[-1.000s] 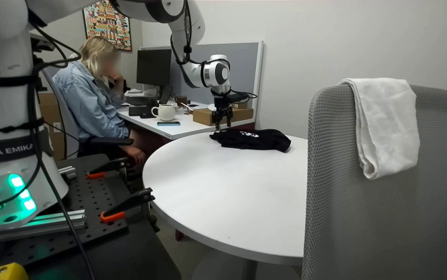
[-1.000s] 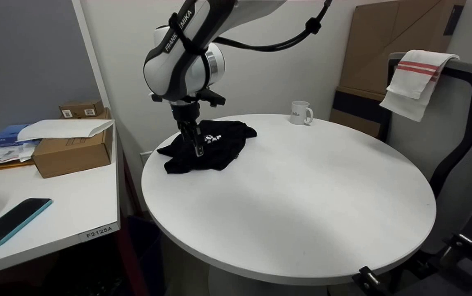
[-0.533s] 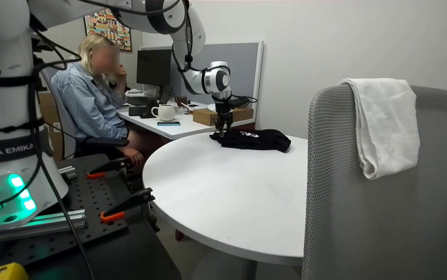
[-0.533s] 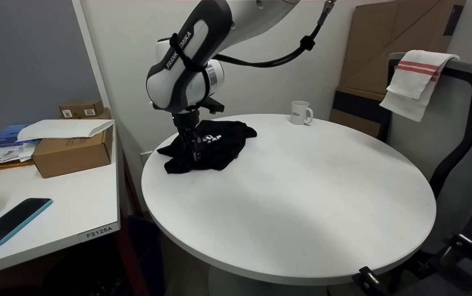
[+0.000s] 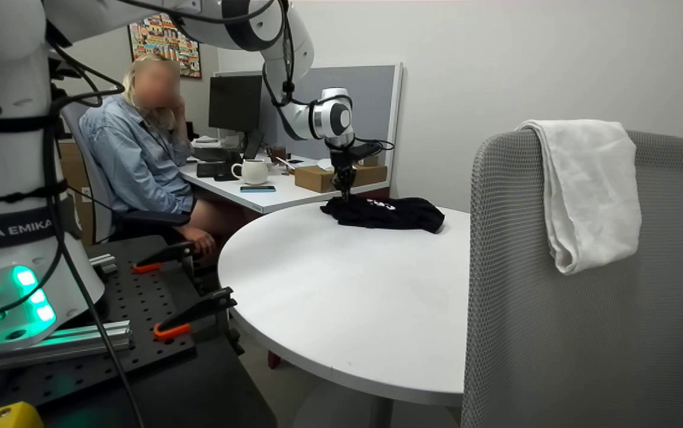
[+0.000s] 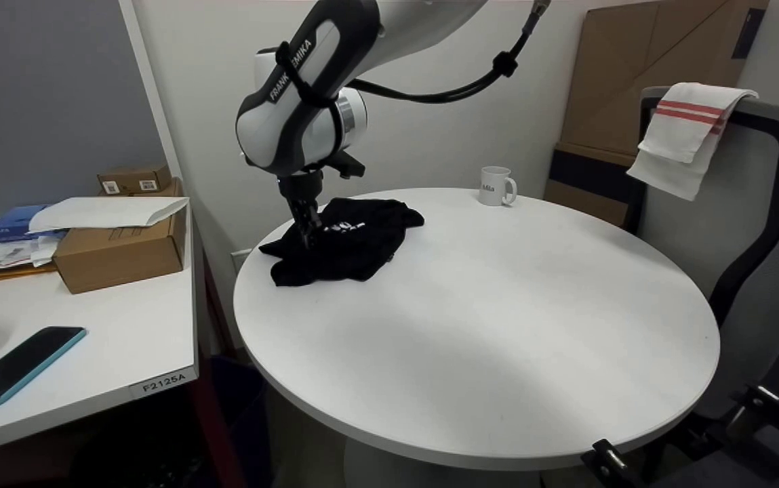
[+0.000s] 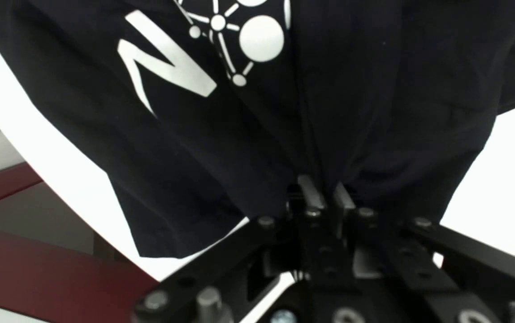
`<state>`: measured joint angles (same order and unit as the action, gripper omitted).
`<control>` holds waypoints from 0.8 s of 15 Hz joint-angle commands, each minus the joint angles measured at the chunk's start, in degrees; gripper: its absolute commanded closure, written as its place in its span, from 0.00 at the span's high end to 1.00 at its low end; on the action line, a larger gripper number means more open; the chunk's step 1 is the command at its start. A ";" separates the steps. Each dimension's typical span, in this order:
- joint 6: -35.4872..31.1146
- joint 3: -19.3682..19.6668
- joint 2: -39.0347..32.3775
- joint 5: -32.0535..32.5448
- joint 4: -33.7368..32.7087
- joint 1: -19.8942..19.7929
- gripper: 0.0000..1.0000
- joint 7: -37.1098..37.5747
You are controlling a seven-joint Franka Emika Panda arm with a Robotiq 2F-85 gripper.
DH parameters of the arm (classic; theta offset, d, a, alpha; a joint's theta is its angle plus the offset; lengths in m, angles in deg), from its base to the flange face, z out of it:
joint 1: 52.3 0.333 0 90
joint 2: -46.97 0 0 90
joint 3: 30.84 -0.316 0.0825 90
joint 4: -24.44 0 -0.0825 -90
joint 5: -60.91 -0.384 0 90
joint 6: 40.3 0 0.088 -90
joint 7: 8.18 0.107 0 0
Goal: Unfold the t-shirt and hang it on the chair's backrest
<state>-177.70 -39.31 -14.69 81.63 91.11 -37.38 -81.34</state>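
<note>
Arching above the round white table (image 6: 511, 325), the robot arm (image 6: 297, 118) slopes downward in both exterior views. A white desk (image 6: 138, 315) stands near the table, and a person (image 5: 133, 154) in blue sits at it. Just beside the table is a grey chair (image 6: 681, 230), its mesh backrest (image 5: 555, 333) upright.

Across the table from that chair lies the black t-shirt (image 6: 362, 247), rumpled and loosely spread, near the table's edge on the side toward the desk. A white towel (image 6: 687, 129) (striped in red, as an exterior view shows) is draped over the top of the backrest, well apart from the t-shirt. The gripper (image 7: 326, 193) points down into the t-shirt; in the wrist view its fingers (image 7: 311, 193) stand close together, pinching a fold of the black cloth that runs in between them. How deep the fold goes is too dark to tell.

On the table, apart from the t-shirt, a white mug (image 6: 493, 187) stands upright. A phone (image 6: 20, 366) in a blue-green case lies flat on the desk. White print (image 7: 261, 39), a letter and linked circles, shows on the t-shirt, cut off by the wrist view's upper edge.
</note>
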 commanded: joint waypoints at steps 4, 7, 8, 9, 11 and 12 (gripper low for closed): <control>-0.46 -3.13 7.29 -6.37 2.70 -3.08 0.02 6.20; -0.52 -3.90 12.31 -10.57 2.66 -5.00 0.02 10.09; -0.59 -4.11 13.97 -11.76 2.46 -5.66 0.02 11.36; -0.60 -4.27 16.15 -12.83 2.31 -6.21 0.02 12.79; -1.14 -4.35 19.82 -14.54 1.76 -7.04 0.02 15.82; -1.27 -4.29 21.71 -15.25 1.40 -7.36 0.02 17.51</control>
<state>-178.14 -42.99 1.16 69.02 91.07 -43.63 -68.17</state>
